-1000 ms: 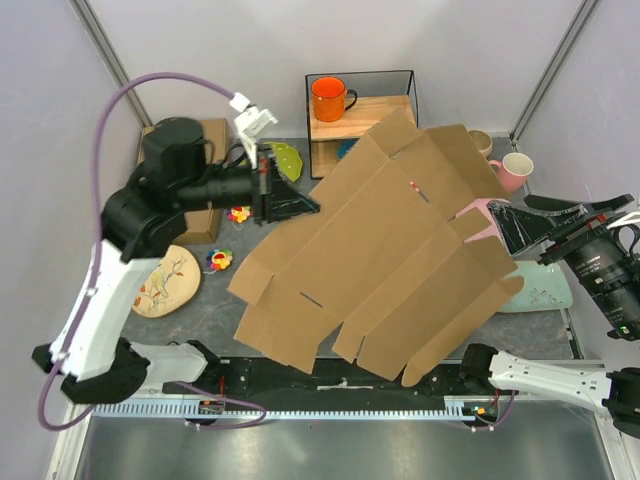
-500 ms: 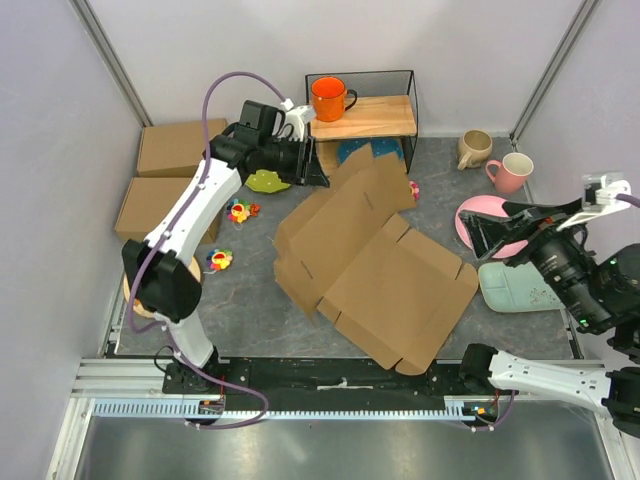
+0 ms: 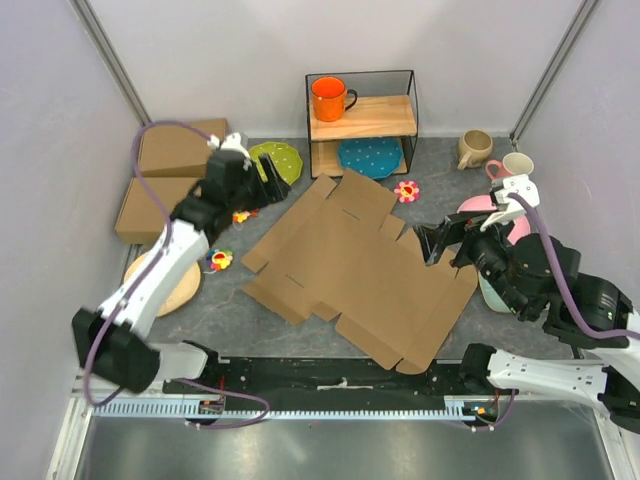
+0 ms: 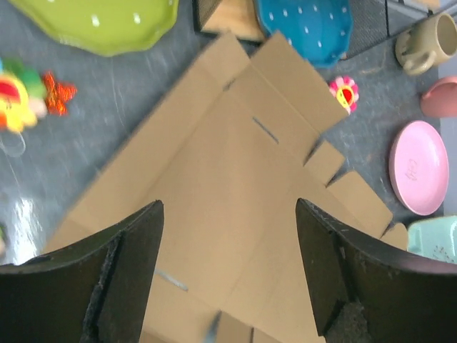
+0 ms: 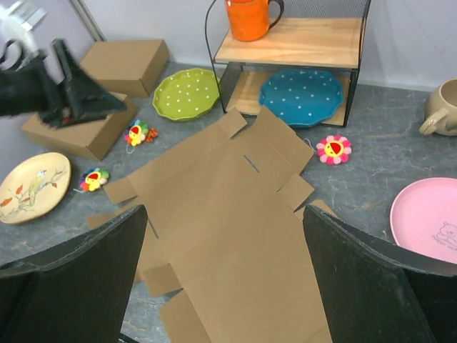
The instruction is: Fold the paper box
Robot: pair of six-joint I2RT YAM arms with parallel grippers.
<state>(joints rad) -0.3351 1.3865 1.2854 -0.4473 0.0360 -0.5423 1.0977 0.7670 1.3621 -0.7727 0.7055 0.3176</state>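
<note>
Paper box (image 3: 350, 265): we see it spread out as a wide brown sheet on the grey desk (image 3: 230, 310), just in front of the wire shelf (image 3: 385, 115), with its far flaps close to the shelf's foot.
Cardboard boxes (image 3: 175, 150): two closed ones, well left of the shelf, against the side wall.
Beige plate (image 5: 32, 187): left of the shelf and nearer us, partly under the left arm.
Left tool (image 4: 228, 207): left of the shelf, held over the sheet's left part. Its fingers stand wide apart with nothing between them, and we see no contact with the cardboard.
Green plate (image 5: 189, 93): just left of the shelf.
Orange mug (image 3: 330, 98): on the shelf's wooden board.
Blue plate (image 3: 368, 157): under that board, at the shelf's bottom.
Flower toy (image 3: 406, 190): in front of the shelf's right corner, just beside a far flap.
Right tool (image 5: 223, 213): right of the shelf and nearer us, over the sheet's right edge, fingers spread and empty.
Beige mug (image 3: 473, 148): right of the shelf.
Pink mug (image 3: 517, 165): further right of the shelf.
Pink plate (image 5: 428, 221): right of the shelf, nearer us than the mugs.
</note>
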